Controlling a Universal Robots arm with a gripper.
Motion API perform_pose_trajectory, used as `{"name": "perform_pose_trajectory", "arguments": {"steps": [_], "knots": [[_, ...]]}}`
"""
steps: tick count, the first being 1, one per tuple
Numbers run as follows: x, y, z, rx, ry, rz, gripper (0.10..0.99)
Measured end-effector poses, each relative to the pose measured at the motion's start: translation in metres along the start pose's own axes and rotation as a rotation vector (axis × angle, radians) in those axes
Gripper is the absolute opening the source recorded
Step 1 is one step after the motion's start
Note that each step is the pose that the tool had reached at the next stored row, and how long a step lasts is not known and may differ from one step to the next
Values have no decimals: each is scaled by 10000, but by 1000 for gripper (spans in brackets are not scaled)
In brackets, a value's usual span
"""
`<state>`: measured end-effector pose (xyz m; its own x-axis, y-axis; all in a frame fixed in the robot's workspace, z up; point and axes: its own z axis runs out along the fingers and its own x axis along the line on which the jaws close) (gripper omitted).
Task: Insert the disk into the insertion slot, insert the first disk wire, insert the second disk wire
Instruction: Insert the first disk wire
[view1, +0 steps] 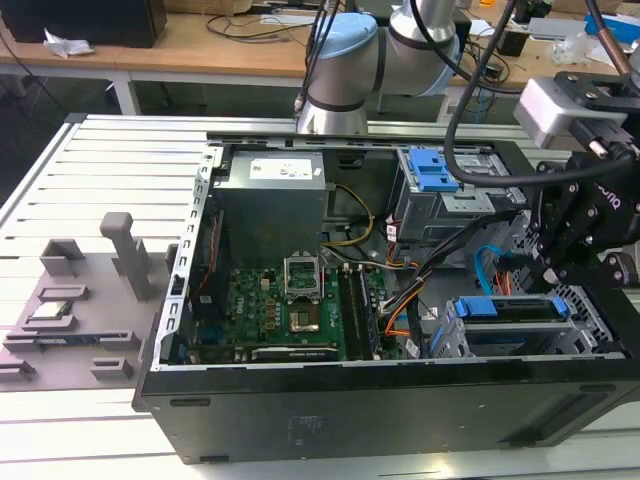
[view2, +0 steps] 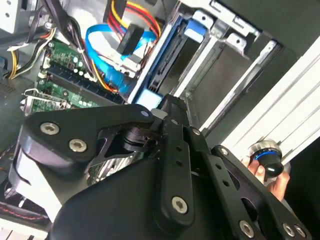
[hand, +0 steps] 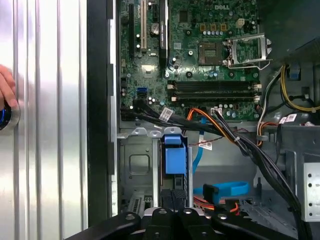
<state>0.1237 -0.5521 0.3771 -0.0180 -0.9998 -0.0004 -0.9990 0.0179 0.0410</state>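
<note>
The disk (view1: 505, 308), edged by its bright blue bracket, sits in the insertion slot (view1: 455, 345) at the case's lower corner on the exterior view's right. My gripper (view1: 548, 268) hangs just above it, fingers together and holding nothing. In the first wrist view the blue bracket (hand: 175, 155) stands straight ahead of the gripper (hand: 172, 214), inside the slot's metal wall (hand: 140, 165). A loose blue flat wire (hand: 225, 189) lies beside it. In the second wrist view the gripper (view2: 167, 107) points at the bracket (view2: 147, 97), and a black plug on red and yellow wires (view2: 131, 37) hangs free.
A taller grey cage with a blue latch (view1: 435, 180) stands behind the slot. Black cable bundles (hand: 260, 155) cross from the motherboard (view1: 290, 310) toward the bays. A person's hand (view2: 265, 172) rests on a blue-ringed knob outside the case. Grey fixtures (view1: 90, 300) lie on the table at the exterior view's left.
</note>
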Motion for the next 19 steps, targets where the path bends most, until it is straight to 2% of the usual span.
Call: {"name": "perform_pose_trajectory", "arguments": {"steps": [3,4,7,9,11,12,17,18,19], "knots": [[-38,-81,26,-4,1,2,106],[-99,-144,35,-4,-1,1,106],[-238,-194,39,-4,-1,1,106],[-381,-204,39,-4,14,3,106],[-588,-201,39,-3,36,3,106],[-641,-200,40,-3,42,3,106],[-641,-200,39,-3,44,3,114],[-642,-200,39,-4,44,3,235],[-642,-200,39,-4,43,3,235]]}}
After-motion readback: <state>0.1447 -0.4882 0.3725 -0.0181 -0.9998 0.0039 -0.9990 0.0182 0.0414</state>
